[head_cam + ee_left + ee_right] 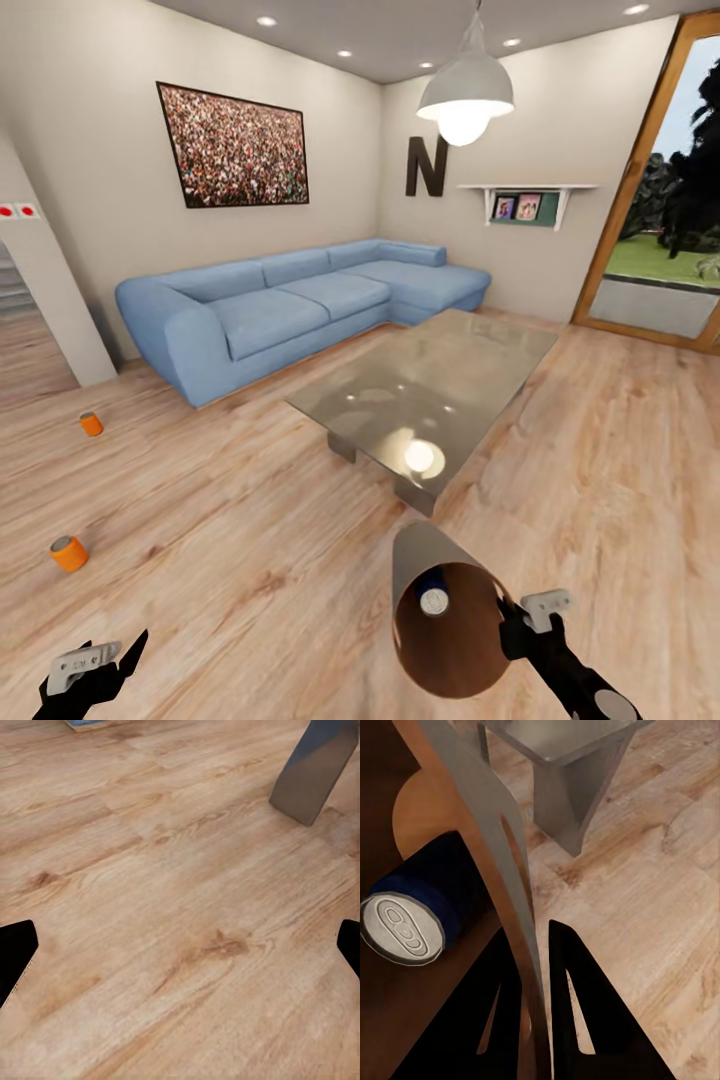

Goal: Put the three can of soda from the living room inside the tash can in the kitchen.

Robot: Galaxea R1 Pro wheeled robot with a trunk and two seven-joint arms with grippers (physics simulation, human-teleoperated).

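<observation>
We judge one of three done: our right pincer (pixel 534 967) clamps the rim of the tash can (pixel 415 570), tilted on its side, with the blue soda can (pixel 424 907) lying inside. Two orange cans (pixel 69 553) (pixel 91 424) wait on the wood floor (pixel 250 520) (well apart). Our left pincer (pixel 95 665) hangs released. We stand in the living room, with the sofa (pixel 290 300) and glass table (pixel 440 380) ahead.

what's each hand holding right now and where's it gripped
The right hand pinches the trash can by its rim wall; the left hand holds nothing.
</observation>
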